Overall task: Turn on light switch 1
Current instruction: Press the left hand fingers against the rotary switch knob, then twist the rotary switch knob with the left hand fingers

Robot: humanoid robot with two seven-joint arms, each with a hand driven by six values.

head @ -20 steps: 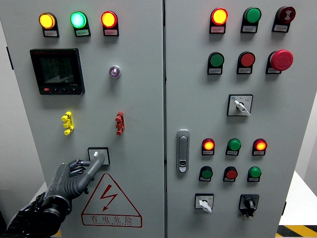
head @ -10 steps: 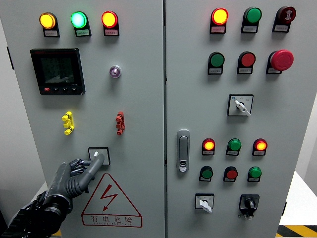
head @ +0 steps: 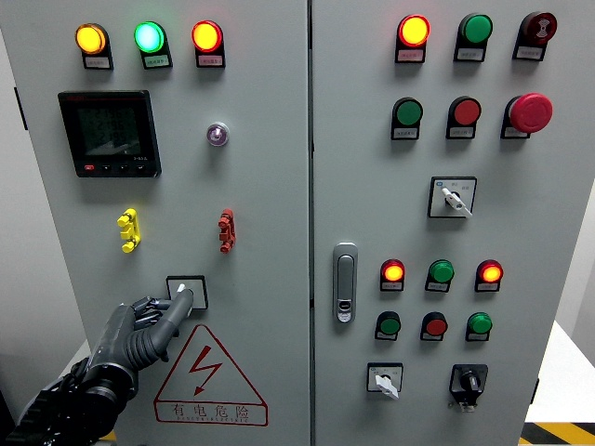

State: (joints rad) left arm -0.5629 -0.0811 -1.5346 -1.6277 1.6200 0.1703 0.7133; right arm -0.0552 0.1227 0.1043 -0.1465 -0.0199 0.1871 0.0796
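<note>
From my remote seat I see the left hand at about seven o'clock in the head view, index finger stretched out with its tip touching the switch, the other fingers curled in and grasping nothing. That switch is a small square plate with a white knob, low on the left door of the grey cabinet, just above the warning triangle (red lightning bolt, Chinese characters 有电危险 under it). At eleven o'clock from the switch sit a yellow clip and, at one o'clock, a red clip. At the upper left three lamps glow amber, green and red over a dark display; their labels are too small to read. The right door carries a handle and a red mushroom button.
</note>
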